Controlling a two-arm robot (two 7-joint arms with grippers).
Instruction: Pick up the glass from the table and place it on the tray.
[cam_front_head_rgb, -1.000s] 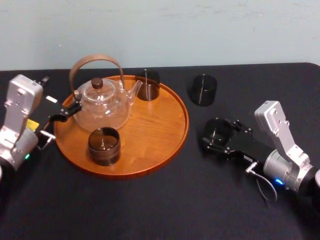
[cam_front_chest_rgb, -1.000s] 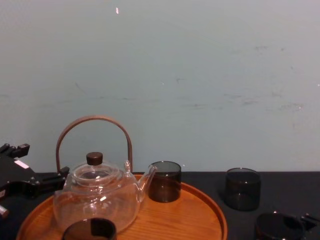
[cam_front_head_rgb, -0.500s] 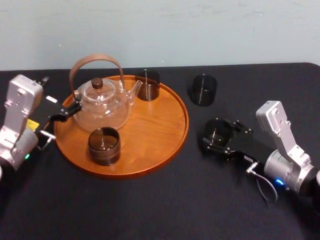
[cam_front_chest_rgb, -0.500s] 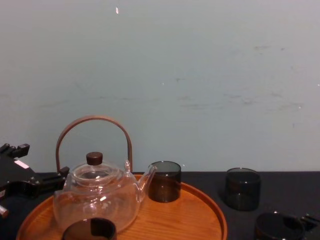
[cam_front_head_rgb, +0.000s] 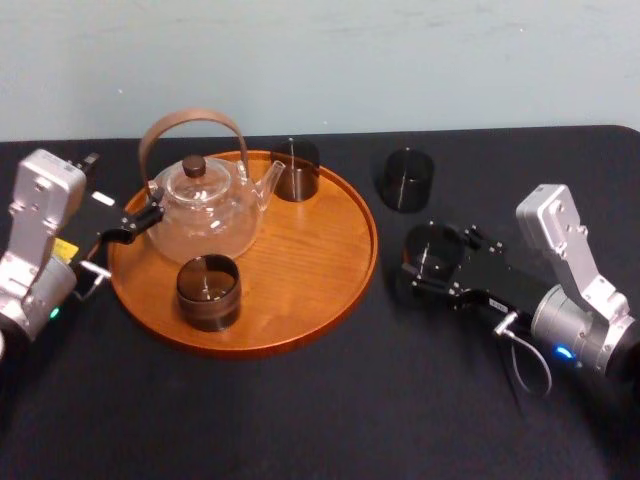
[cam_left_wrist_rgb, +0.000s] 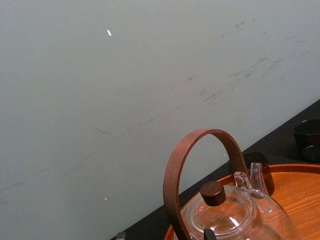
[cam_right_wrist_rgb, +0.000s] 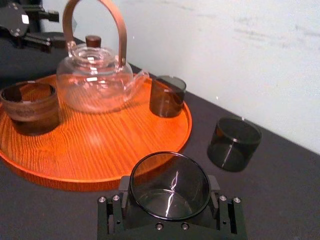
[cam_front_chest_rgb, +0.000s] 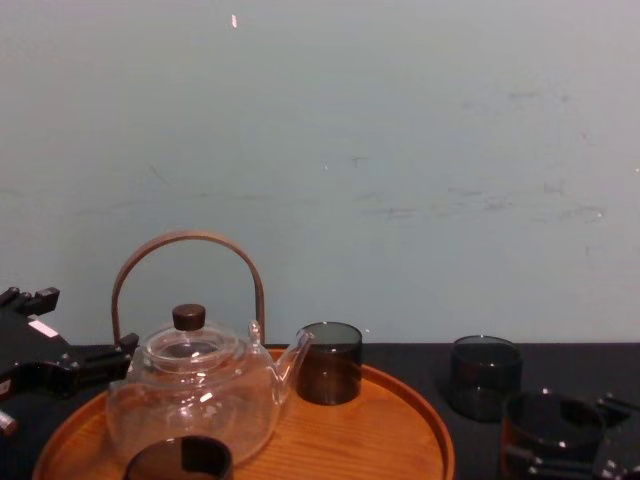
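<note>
Rising since a second ago: glass (cam_right_wrist_rgb: 169, 192), clamped in your right gripper (cam_front_head_rgb: 433, 262), is hovering just off the counter (cam_front_head_rgb: 300, 420); tray (cam_front_head_rgb: 310, 270) is lying just to its left; left gripper (cam_front_head_rgb: 140, 222) is idling by the teapot (cam_front_head_rgb: 205, 210).

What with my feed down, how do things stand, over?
Right pincer shut on glass, just right of tray. Left pincer parked by teapot. Nothing between glass and tray.
</note>
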